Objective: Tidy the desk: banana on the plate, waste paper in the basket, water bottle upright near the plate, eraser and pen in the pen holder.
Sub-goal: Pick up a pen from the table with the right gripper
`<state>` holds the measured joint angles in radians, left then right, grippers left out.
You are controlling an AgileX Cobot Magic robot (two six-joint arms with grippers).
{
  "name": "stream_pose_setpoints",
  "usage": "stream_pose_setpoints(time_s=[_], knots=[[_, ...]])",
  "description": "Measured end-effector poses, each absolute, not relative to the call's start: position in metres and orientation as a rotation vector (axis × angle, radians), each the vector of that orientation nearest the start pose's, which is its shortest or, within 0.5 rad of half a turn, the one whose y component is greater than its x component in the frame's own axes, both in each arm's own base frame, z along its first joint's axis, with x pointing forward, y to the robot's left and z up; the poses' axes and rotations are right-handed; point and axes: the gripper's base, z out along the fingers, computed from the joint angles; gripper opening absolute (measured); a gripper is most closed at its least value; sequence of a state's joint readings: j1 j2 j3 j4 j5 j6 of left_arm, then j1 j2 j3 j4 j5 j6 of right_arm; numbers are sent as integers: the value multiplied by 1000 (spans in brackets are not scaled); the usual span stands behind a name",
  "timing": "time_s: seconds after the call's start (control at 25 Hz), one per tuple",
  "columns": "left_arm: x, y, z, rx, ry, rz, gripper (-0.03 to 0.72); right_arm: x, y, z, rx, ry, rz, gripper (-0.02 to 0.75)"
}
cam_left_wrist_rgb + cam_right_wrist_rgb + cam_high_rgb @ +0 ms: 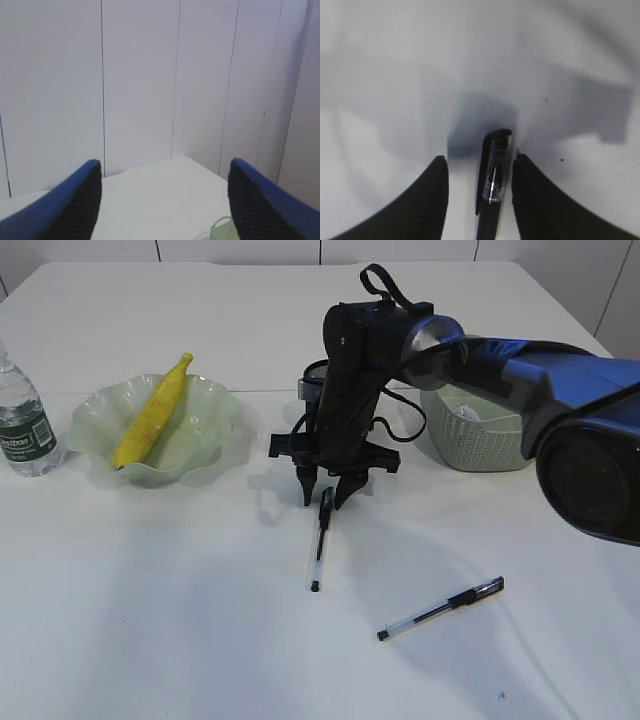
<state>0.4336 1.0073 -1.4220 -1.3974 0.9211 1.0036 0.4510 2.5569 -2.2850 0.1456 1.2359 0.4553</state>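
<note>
Water bottle (22, 420) label reads roughly "Crestpan", too small to confirm; it stands upright left of the plate (210, 430), banana (152, 412) on the plate. Right gripper (326, 492) jaws straddle the capped end of a clear black-capped pen (320, 540) on the table, not clamped. Left gripper (162, 200) fingers spread, empty.

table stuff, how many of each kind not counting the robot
pens: 2
banana: 1
plate: 1
water bottle: 1
basket: 1
pen holder: 1
total: 7
</note>
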Motion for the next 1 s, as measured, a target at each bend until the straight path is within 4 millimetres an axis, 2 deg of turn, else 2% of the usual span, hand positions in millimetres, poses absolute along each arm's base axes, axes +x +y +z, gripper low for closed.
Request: stream_pose_setpoints(time_s=[1.0], knots=[[162, -4, 537, 297, 1387, -454, 552, 468, 229, 131, -37, 3014, 130, 316]])
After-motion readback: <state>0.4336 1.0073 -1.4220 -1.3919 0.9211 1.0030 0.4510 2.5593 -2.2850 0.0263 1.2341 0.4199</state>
